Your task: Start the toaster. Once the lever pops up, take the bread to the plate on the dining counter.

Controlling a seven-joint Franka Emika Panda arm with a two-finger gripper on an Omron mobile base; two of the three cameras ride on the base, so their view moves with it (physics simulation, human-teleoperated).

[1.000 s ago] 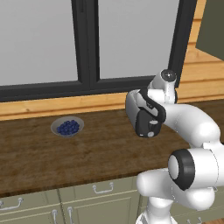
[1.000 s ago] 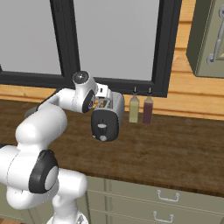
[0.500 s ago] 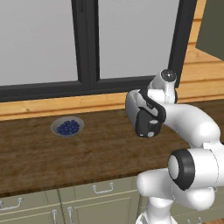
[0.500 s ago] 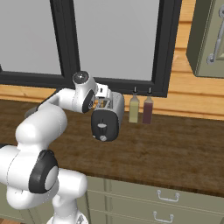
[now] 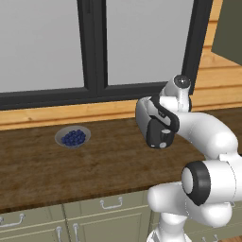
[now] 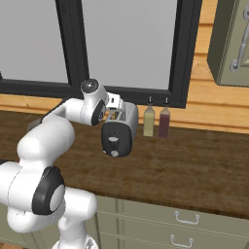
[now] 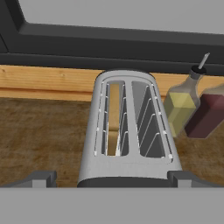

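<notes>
The silver-white toaster (image 7: 129, 144) stands on the dark wood worktop by the window, its two slots running away from me in the hand view. A tan slice of bread (image 7: 114, 118) sits down in the left slot. My gripper (image 7: 113, 180) hovers just above the toaster's near end, open wide, with one fingertip (image 7: 41, 178) on each side of the body and nothing held. From the right base view the toaster's (image 6: 119, 131) black end face faces the camera, with the small pale lever (image 6: 113, 139) above the round knob. The toaster (image 5: 153, 125) also appears under my hand in the left base view.
Two bottles, one yellowish (image 6: 149, 121) and one dark red (image 6: 164, 121), stand right of the toaster against the wooden sill. A grey bowl of blueberries (image 5: 73, 137) sits to the left on the worktop (image 5: 94, 165). Cabinet drawers run below.
</notes>
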